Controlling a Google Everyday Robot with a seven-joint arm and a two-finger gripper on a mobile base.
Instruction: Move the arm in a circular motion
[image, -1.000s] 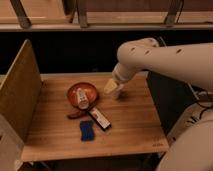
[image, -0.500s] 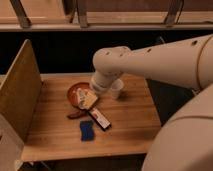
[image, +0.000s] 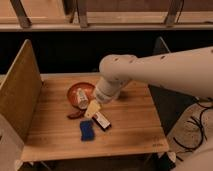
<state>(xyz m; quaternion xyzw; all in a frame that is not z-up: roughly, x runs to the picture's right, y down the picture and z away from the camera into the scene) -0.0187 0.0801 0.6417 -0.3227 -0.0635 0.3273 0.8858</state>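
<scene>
Mid-sweep, seemingly: arm (image: 150, 67) bent over worktop (image: 125, 125); hand (image: 92, 108) above bowl's (image: 75, 91) edge, carrying nothing visible; finger state cannot tell; blue sponge (image: 87, 131) clear below.

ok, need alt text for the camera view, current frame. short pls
A thick cream-white robot arm reaches in from the right over a wooden table, its pale yellowish end effector hanging well above the middle of the tabletop. Under and beside it are a reddish bowl, a blue sponge and a small flat packet; a wooden board stands along the left edge.
</scene>
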